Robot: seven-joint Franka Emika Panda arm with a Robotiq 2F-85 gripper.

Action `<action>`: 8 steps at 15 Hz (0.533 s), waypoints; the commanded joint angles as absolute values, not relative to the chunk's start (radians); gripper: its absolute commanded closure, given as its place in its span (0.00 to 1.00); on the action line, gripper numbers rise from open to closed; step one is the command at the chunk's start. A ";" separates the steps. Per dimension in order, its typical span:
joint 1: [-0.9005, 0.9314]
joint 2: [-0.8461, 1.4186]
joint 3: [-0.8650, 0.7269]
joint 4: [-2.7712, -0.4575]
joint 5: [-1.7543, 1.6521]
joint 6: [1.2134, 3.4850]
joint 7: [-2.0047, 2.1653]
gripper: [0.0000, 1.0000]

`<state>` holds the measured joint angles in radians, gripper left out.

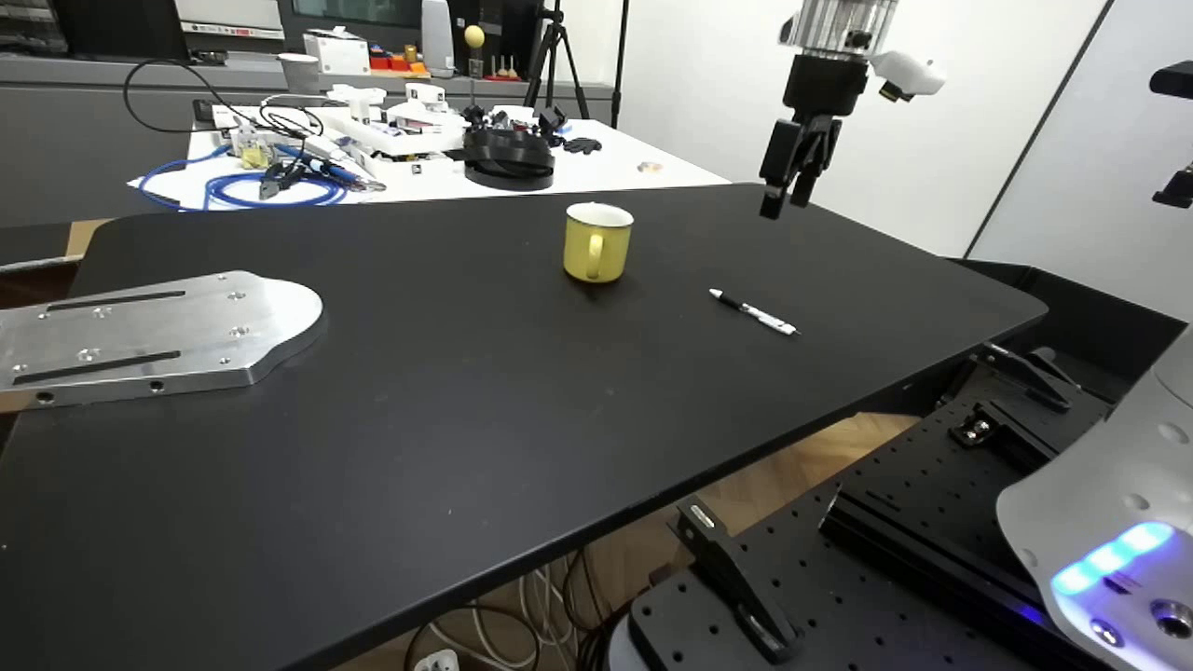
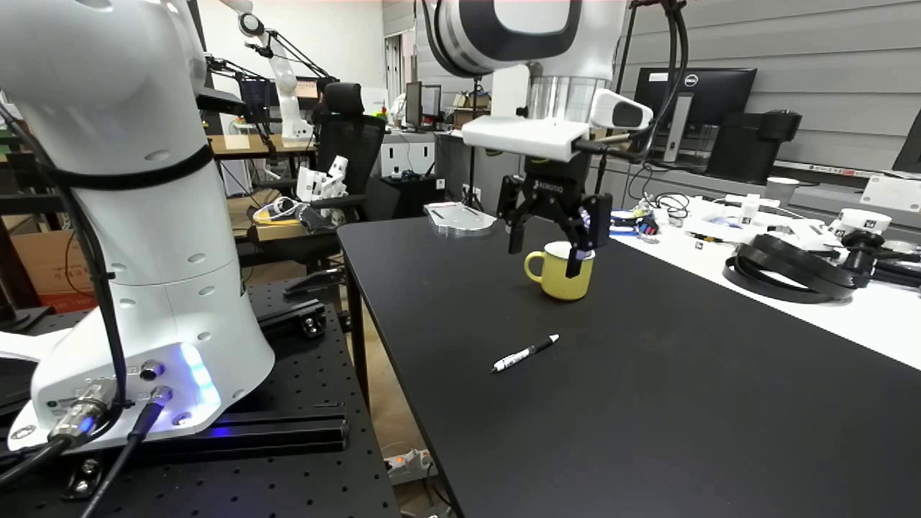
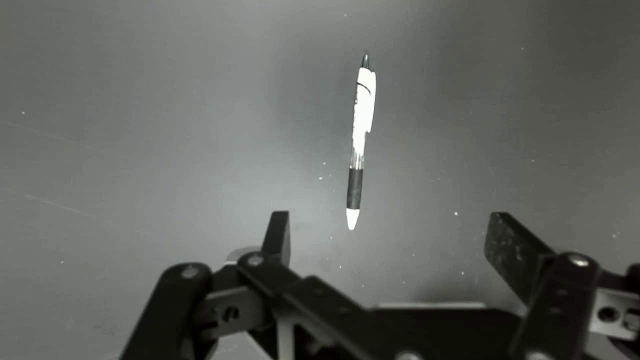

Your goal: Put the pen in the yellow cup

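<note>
The pen (image 1: 755, 313) lies flat on the black table, with a white barrel and dark grip; it also shows in an exterior view (image 2: 525, 352) and the wrist view (image 3: 362, 115). The yellow cup (image 1: 582, 247) stands upright with its white rim up; it also shows in an exterior view (image 2: 561, 280), partly behind a finger. I cannot make out the cup in the wrist view. My gripper (image 1: 786, 203) is open and empty, pointing down above the table. In the wrist view the gripper's fingers (image 3: 390, 216) are wide apart, with the pen's white tip just ahead of the gap.
A silver metal plate (image 1: 270, 312) lies at one end of the black table (image 1: 419, 485). A white table (image 1: 662, 168) behind holds cables, black rings (image 1: 508, 154) and other clutter. The robot base (image 2: 165, 345) stands beside the black table's edge.
</note>
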<state>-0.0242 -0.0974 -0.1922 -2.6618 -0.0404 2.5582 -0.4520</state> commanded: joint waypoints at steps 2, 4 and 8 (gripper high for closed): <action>-0.061 0.023 -0.170 -2.673 -0.036 2.686 -0.462 0.00; -0.071 0.063 -0.160 -2.677 -0.018 2.731 -0.481 0.00; -0.096 0.125 -0.122 -2.695 0.004 2.826 -0.498 0.00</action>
